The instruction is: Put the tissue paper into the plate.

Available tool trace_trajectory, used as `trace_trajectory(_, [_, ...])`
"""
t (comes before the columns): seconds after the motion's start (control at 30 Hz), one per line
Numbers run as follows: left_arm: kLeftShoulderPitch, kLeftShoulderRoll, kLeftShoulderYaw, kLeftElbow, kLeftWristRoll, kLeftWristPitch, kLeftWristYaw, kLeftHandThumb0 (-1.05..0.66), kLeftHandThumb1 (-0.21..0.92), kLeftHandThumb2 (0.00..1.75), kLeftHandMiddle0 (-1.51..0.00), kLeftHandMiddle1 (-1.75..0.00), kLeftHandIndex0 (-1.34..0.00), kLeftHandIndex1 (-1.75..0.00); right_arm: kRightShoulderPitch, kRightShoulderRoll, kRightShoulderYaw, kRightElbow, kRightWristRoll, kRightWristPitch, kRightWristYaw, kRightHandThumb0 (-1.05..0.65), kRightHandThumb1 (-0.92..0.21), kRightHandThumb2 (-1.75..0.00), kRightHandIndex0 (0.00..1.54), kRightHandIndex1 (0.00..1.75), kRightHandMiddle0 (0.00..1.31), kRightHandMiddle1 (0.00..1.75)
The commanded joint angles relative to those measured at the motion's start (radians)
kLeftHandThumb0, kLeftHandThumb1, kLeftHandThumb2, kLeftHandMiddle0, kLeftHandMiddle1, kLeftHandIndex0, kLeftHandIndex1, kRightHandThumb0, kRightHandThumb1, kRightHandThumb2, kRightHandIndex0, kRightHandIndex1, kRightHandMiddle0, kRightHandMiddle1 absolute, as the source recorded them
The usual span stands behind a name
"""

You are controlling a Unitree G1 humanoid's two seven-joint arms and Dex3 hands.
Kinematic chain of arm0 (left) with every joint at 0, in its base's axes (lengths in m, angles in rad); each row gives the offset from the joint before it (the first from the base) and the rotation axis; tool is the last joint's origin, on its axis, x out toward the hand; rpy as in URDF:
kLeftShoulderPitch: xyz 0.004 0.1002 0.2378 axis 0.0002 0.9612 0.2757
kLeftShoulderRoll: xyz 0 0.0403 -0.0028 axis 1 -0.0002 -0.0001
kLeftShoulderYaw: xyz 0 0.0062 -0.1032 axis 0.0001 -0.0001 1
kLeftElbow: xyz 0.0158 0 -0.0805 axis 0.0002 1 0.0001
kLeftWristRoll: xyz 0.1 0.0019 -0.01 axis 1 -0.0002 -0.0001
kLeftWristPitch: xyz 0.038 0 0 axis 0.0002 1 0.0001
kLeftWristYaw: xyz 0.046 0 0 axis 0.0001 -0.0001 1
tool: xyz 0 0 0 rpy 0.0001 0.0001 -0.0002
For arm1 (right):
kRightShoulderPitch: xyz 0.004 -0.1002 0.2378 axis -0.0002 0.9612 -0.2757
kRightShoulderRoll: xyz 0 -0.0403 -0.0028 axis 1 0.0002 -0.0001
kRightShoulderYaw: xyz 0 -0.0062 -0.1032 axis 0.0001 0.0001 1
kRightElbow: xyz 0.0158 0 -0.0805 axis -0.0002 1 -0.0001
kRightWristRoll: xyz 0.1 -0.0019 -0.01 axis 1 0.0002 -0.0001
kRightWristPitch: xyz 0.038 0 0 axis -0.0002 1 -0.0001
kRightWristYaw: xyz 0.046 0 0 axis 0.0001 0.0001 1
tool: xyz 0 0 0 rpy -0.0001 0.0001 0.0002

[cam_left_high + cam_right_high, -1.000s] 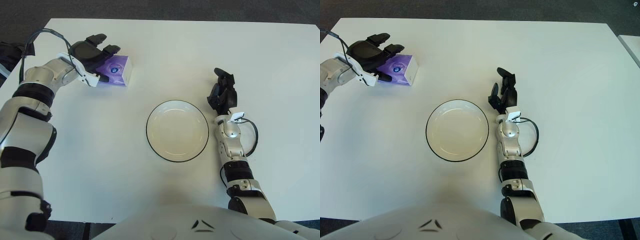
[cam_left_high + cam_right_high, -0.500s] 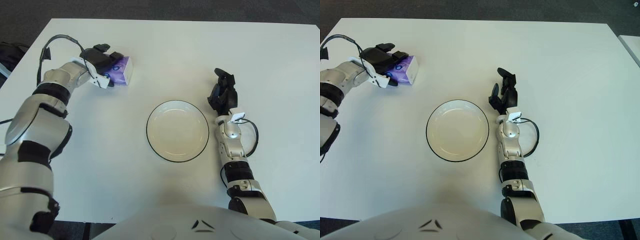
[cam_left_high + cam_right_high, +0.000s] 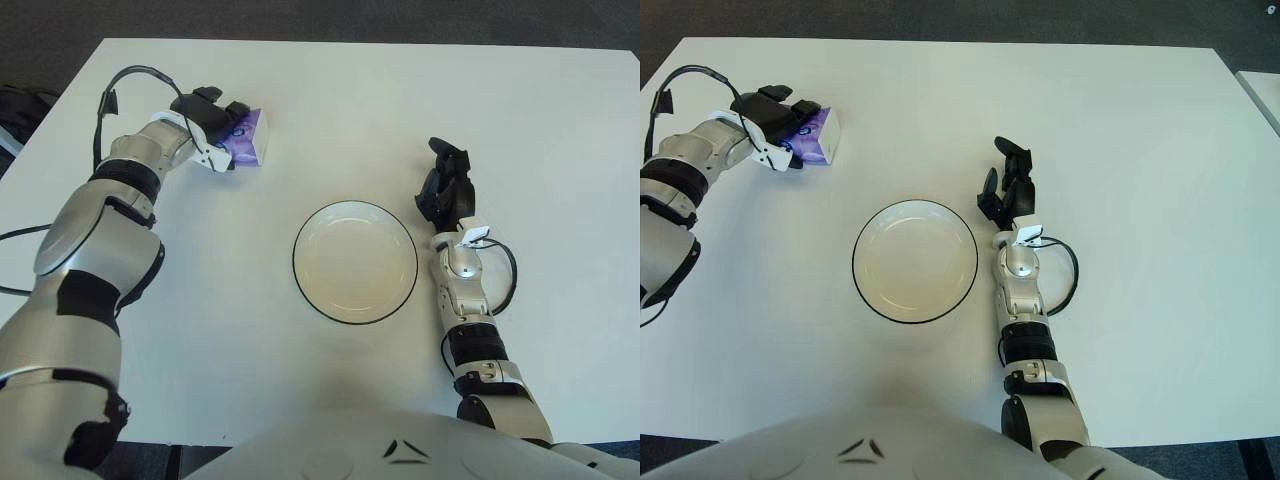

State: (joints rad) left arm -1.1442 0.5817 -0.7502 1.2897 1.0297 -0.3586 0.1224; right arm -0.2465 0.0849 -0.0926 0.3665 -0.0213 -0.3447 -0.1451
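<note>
A purple and white tissue pack [image 3: 249, 141] is at the far left of the white table, lying flat. My left hand [image 3: 211, 116] reaches in from the left, its dark fingers wrapped over the pack's top and left side. A white plate with a dark rim [image 3: 355, 262] sits at the table's middle, well to the right of and nearer than the pack, with nothing in it. My right hand [image 3: 446, 186] shows just right of the plate, fingers relaxed and holding nothing.
The white table [image 3: 560, 130] stretches wide to the right and far side. Its far-left corner lies close behind my left hand. A black cable loops at my right wrist [image 3: 505, 270], beside the plate.
My left hand has slid right and has shut on the tissue pack. The pack still lies flat. My right hand has not moved.
</note>
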Motion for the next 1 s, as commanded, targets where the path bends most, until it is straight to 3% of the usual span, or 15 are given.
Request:
trace_trajectory(0.0, [0.052, -0.028, -0.031, 0.033, 0.012, 0.006, -0.043, -0.96, 0.92, 0.37, -0.21, -0.01, 0.00, -0.26, 0.106, 0.006, -0.009, 0.071, 0.014, 0.058, -0.003, -0.56, -0.92, -0.85, 0.49, 0.00, 0.00, 0.89])
trace_trajectory(0.37, [0.053, -0.028, -0.040, 0.045, -0.001, 0.039, -0.054, -0.93, 0.92, 0.30, -0.24, -0.02, 0.00, -0.32, 0.112, 0.009, -0.008, 0.064, 0.015, 0.058, -0.007, -0.57, -0.92, -0.86, 0.50, 0.01, 0.00, 0.90])
trace_trajectory(0.43, [0.054, -0.028, -0.037, 0.047, -0.008, 0.045, -0.065, -0.92, 0.92, 0.29, -0.26, -0.02, 0.00, -0.39, 0.113, 0.009, -0.008, 0.062, 0.016, 0.059, -0.006, -0.56, -0.92, -0.86, 0.50, 0.01, 0.00, 0.90])
trace_trajectory(0.47, [0.053, -0.029, -0.035, 0.048, -0.013, 0.047, -0.075, -0.92, 0.92, 0.29, -0.34, -0.05, 0.00, -0.54, 0.114, 0.009, -0.008, 0.061, 0.016, 0.061, -0.006, -0.56, -0.92, -0.86, 0.50, 0.01, 0.00, 0.90])
trace_trajectory(0.53, [0.054, -0.029, -0.028, 0.050, -0.026, 0.049, -0.088, -0.91, 0.92, 0.29, -0.40, -0.06, 0.00, -0.65, 0.115, 0.009, -0.007, 0.059, 0.015, 0.063, -0.006, -0.56, -0.92, -0.86, 0.50, 0.01, 0.00, 0.90])
trace_trajectory(0.6, [0.059, -0.028, -0.015, 0.049, -0.046, 0.050, -0.088, -0.87, 0.92, 0.28, -0.55, -0.21, -0.09, -1.14, 0.116, 0.010, -0.006, 0.058, 0.013, 0.065, -0.007, -0.56, -0.92, -0.86, 0.50, 0.01, 0.00, 0.90])
trace_trajectory(0.63, [0.063, -0.026, -0.007, 0.047, -0.057, 0.049, -0.077, -0.84, 0.92, 0.27, -0.57, -0.31, -0.14, -1.23, 0.117, 0.009, -0.006, 0.057, 0.012, 0.066, -0.008, -0.56, -0.92, -0.86, 0.50, 0.01, 0.00, 0.90])
trace_trajectory(0.7, [0.071, -0.022, 0.000, 0.043, -0.068, 0.044, -0.037, -0.58, 0.75, 0.56, -0.58, -0.74, -0.36, -1.43, 0.118, 0.010, -0.005, 0.056, 0.011, 0.068, -0.010, -0.55, -0.92, -0.86, 0.50, 0.01, 0.00, 0.90])
trace_trajectory(0.8, [0.082, -0.014, -0.003, 0.036, -0.068, 0.033, 0.040, -0.47, 0.61, 0.82, -0.58, -1.22, -0.46, -1.57, 0.118, 0.010, -0.004, 0.055, 0.010, 0.069, -0.012, -0.55, -0.92, -0.85, 0.51, 0.01, 0.00, 0.91])
trace_trajectory(0.87, [0.089, -0.010, -0.014, 0.034, -0.056, 0.033, 0.115, -0.45, 0.57, 0.89, -0.57, -1.39, -0.48, -1.62, 0.118, 0.010, -0.004, 0.056, 0.011, 0.069, -0.011, -0.55, -0.92, -0.85, 0.51, 0.01, 0.00, 0.91])
trace_trajectory(0.97, [0.100, -0.006, -0.030, 0.034, -0.038, 0.033, 0.231, -0.45, 0.45, 1.11, -0.75, -1.63, -0.53, -1.70, 0.118, 0.010, -0.004, 0.058, 0.011, 0.069, -0.010, -0.55, -0.92, -0.85, 0.51, 0.01, 0.01, 0.91])
